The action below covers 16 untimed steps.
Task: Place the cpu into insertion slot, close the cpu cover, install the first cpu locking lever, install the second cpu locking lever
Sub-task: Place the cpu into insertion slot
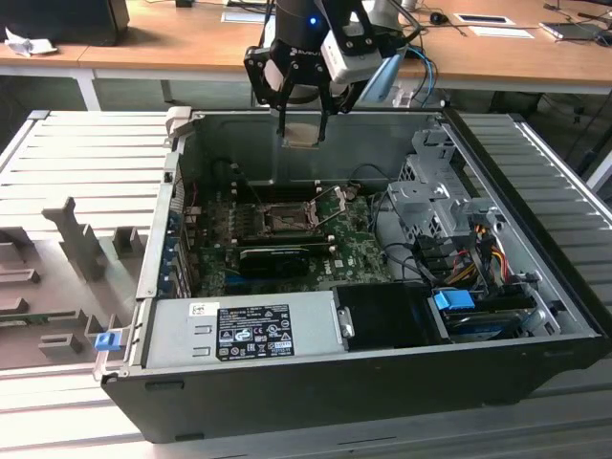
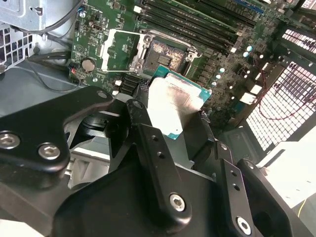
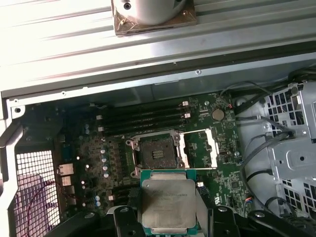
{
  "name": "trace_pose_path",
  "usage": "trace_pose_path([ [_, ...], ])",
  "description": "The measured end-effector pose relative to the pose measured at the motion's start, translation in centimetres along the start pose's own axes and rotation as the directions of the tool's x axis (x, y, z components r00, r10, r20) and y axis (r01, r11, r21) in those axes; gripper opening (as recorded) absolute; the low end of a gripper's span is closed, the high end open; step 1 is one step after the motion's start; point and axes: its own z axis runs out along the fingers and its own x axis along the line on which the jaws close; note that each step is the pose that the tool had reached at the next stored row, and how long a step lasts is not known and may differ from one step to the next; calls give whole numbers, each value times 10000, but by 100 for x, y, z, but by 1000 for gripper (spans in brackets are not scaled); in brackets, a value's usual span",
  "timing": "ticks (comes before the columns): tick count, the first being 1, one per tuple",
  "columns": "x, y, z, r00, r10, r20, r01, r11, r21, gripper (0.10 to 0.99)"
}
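My gripper (image 1: 302,129) is shut on the cpu (image 1: 302,134), a flat square chip with a pale silvery face. It hangs above the open computer case, near the back wall. Both wrist views show the cpu (image 3: 168,202) (image 2: 173,106) pinched between the black fingers (image 2: 148,148). Below it on the green board lies the insertion slot (image 3: 157,150) (image 2: 168,54) (image 1: 285,218), bare, with a black rim and a dark centre. The cpu cover (image 3: 216,148) (image 2: 139,54), a thin metal frame, is flipped open beside the slot.
A long black expansion card (image 1: 273,256) lies in front of the slot. The power supply (image 1: 244,330) fills the case's front. A metal drive cage (image 1: 435,191) and cables (image 1: 478,239) crowd the exterior view's right. Memory slots (image 3: 143,121) run behind the socket.
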Motion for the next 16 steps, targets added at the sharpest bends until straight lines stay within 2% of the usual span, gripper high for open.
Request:
trace_pose_path([
  [16, 0, 0, 1, 9997, 233, 20, -233, 9997, -3, 529],
])
